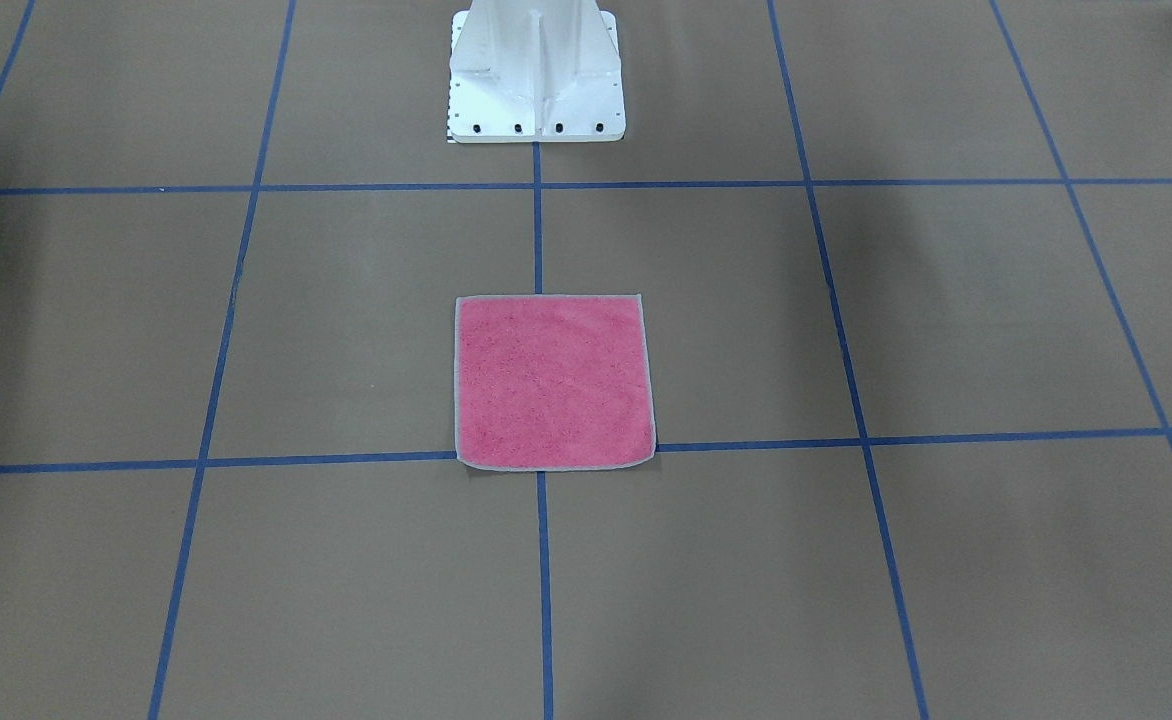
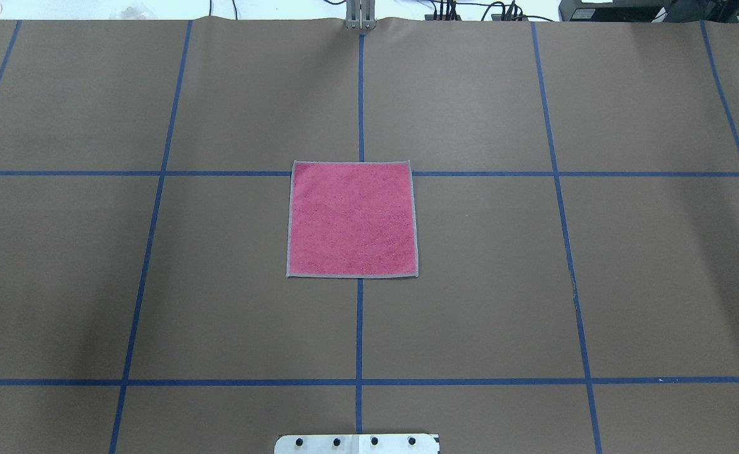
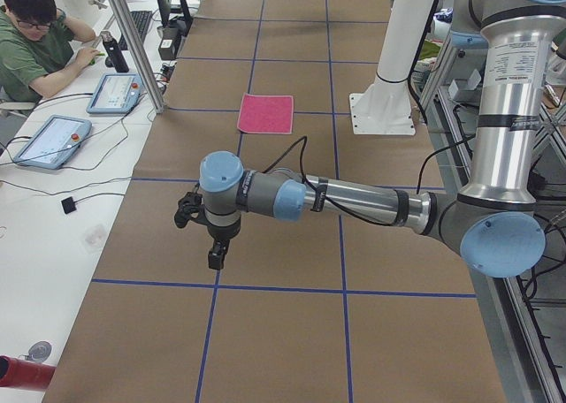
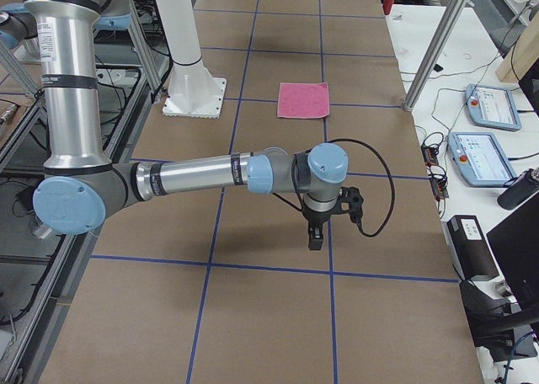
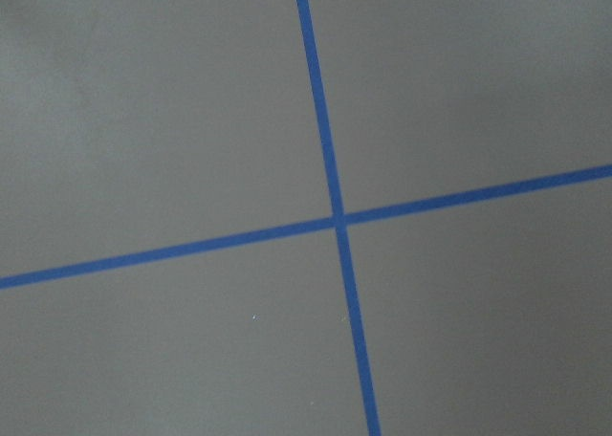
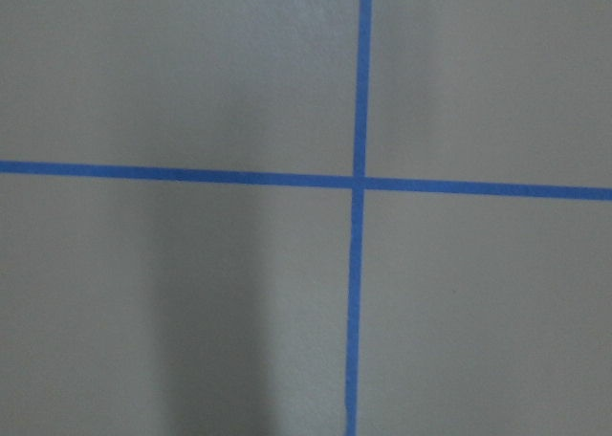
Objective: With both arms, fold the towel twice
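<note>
The overhead and front-facing views look steeply down on the table from opposite long sides, both centred on the towel, with the pedestal base at the bottom and top edge respectively. The side views look along the table from its ends, the left arm or right arm near, the towel far. Each wrist view looks closely down on a crossing of blue tape lines.

Brown table, blue tape grid; seated person near tablet on white bench.
</note>
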You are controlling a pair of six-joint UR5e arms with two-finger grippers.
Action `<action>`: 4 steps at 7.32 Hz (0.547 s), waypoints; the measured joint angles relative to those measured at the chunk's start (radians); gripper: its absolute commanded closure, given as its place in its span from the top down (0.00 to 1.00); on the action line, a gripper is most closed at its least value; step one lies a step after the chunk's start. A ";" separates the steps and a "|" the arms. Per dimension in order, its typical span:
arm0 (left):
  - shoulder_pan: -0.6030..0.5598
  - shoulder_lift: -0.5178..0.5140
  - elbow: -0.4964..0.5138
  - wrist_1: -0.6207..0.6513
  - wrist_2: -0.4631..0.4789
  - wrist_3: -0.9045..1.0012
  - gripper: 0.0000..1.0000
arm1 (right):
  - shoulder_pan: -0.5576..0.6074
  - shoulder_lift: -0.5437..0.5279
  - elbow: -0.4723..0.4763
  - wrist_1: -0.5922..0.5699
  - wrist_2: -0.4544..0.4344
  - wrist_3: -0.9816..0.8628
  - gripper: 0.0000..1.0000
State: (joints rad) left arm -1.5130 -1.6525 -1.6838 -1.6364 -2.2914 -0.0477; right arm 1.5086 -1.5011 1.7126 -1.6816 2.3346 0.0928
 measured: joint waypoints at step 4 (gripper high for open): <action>0.207 -0.164 -0.038 -0.030 -0.122 -0.494 1.00 | -0.084 0.108 0.008 0.002 0.114 0.149 0.99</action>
State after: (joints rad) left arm -1.3063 -1.8163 -1.7215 -1.6663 -2.4133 -0.5413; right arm 1.4248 -1.3933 1.7205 -1.6796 2.4483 0.2421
